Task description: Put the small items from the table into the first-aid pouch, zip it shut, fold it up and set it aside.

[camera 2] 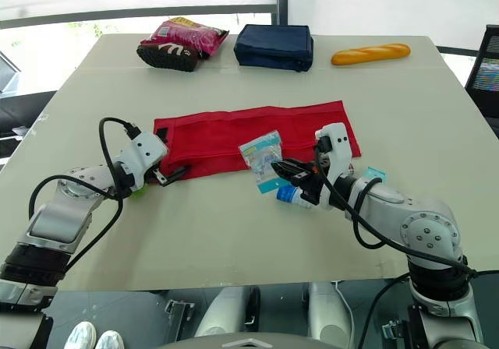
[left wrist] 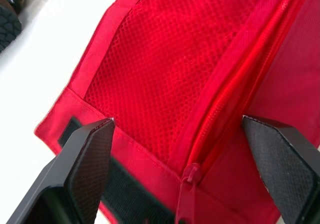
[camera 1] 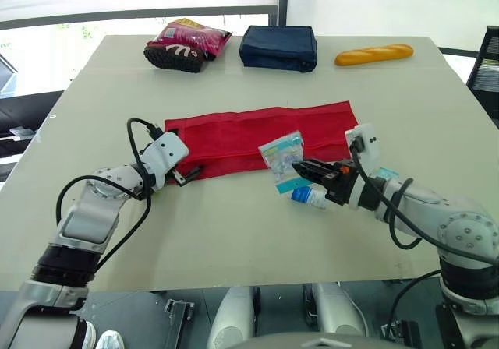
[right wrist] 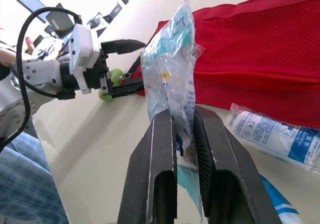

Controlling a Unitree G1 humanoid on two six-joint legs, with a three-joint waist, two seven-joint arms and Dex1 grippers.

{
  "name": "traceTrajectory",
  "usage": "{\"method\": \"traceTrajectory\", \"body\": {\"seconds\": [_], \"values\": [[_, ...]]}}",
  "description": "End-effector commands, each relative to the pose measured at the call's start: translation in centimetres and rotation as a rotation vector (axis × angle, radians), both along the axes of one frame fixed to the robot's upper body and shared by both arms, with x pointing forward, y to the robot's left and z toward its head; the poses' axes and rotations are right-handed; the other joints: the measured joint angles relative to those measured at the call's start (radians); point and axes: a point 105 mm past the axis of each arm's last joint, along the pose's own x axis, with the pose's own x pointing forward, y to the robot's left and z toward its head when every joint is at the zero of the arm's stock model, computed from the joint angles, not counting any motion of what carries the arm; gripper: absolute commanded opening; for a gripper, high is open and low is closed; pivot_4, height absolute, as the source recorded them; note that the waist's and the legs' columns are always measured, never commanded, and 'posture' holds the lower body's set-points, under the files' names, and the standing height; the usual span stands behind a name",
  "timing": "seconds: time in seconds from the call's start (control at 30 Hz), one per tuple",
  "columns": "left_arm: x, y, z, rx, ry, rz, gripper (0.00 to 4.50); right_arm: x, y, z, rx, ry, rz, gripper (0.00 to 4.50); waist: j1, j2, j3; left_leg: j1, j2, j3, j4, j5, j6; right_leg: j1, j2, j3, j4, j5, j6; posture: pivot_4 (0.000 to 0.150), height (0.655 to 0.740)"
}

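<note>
The red first-aid pouch [camera 1: 257,135] lies unfolded flat across the middle of the table. My right gripper [right wrist: 182,129] is shut on a clear plastic packet [camera 1: 282,156] with teal and white contents, held upright just in front of the pouch's right half. A white and blue bandage roll [camera 1: 308,198] lies on the table under that gripper, and a teal sachet [camera 1: 387,174] sits beside my right forearm. My left gripper [left wrist: 182,134] stands open at the pouch's left end, its fingers straddling the zipper pull [left wrist: 187,176]. A small green item [right wrist: 116,75] sits close under it.
Along the far edge are a dark shoe [camera 1: 175,55] with a pink snack bag [camera 1: 191,33], a navy zipped bag [camera 1: 278,47] and a baguette [camera 1: 373,54]. A black chair [camera 1: 490,61] stands off the right side. Bare tabletop [camera 1: 234,232] stretches toward the near edge.
</note>
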Motion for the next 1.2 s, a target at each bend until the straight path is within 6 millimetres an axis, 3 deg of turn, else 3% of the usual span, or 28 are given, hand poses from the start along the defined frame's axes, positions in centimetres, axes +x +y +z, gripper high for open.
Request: {"method": "traceTrajectory", "body": {"seconds": [0.03,0.07,0.17,0.43,0.67,0.93,1.2], "values": [[0.6,1.0,0.8,0.113,-0.051,0.006,4.31,-0.6,0.2,1.0,0.016,-0.055,0.01,0.0,0.0,0.0,0.0,0.0,0.0,0.0,0.0,0.0,0.0,0.0,0.0,0.0,0.0,0.0,0.0,0.15,0.7134],[0.8,0.9,0.8,0.109,-0.056,0.006,4.31,-0.6,0.3,1.1,0.015,-0.057,0.009,0.0,0.0,0.0,0.0,0.0,0.0,0.0,0.001,0.0,0.0,0.0,0.0,0.0,0.001,0.0,0.0,0.15,0.7134],[1.2,0.4,0.7,0.097,-0.06,-0.013,3.55,-0.6,0.4,1.1,0.011,-0.061,0.01,0.0,-0.001,0.0,0.0,0.001,0.0,0.0,0.001,0.0,0.0,0.0,0.0,0.0,0.002,0.0,0.0,0.15,0.7134],[0.7,-2.0,0.6,0.014,-0.017,-0.128,0.05,-0.9,1.0,0.8,0.002,-0.053,0.042,0.0,0.0,0.0,0.0,0.0,0.0,0.0,0.002,0.0,0.0,0.0,0.0,0.0,0.002,0.0,0.0,0.15,0.7134],[0.3,-5.9,1.0,-0.106,0.01,-0.27,0.05,-0.4,2.7,-0.6,0.012,0.04,0.064,0.0,0.0,0.0,0.0,0.0,0.0,0.0,0.004,0.0,0.0,0.0,0.0,0.0,0.004,0.0,0.0,0.15,0.7134],[-0.9,-9.8,1.1,-0.213,0.054,-0.437,0.05,1.2,2.8,-2.8,-0.024,0.184,0.002,0.0,-0.001,0.0,0.0,0.0,0.0,0.0,0.005,0.0,0.0,0.0,0.0,0.0,0.004,0.0,0.0,0.15,0.7134],[-1.6,-10.3,1.2,-0.24,0.089,-0.503,0.05,2.7,3.8,-4.0,-0.04,0.283,-0.024,0.0,-0.004,0.0,0.0,0.0,0.0,-0.001,0.005,0.0,0.0,0.0,0.001,0.0,0.005,0.001,0.0,0.15,0.7134]]}}
